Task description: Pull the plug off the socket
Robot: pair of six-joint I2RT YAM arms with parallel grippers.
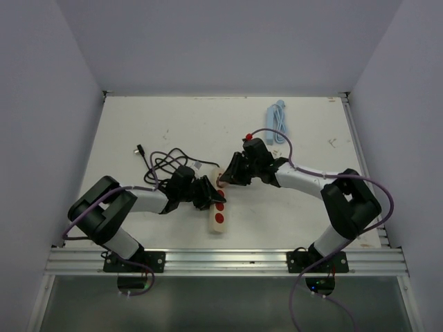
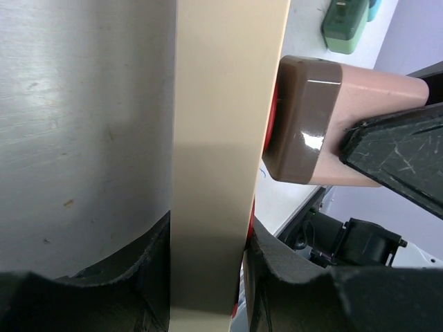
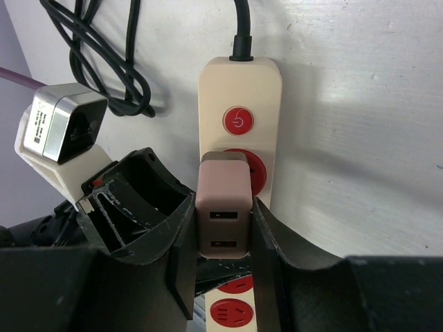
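Pink plug [image 3: 223, 218] sits clamped between right gripper [image 3: 223, 232] fingers [image 3: 278, 257]; left gripper [image 2: 208, 280] pinches the power strip [image 2: 225, 138].

Right gripper [image 3: 222, 205] with black fingers [image 3: 176, 235] clamps pink rectangular USB plug [image 3: 223, 216] by its sides; plug seated on red socket [image 3: 258, 173] of cream plastic power strip [image 3: 239, 86], below round red switch [image 3: 238, 122].

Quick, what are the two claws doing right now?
Left gripper: closed on the power strip.
Right gripper: closed on the plug.

text: none | sign: power symbol | on: red button [image 3: 239, 122], power strip [image 3: 240, 76]
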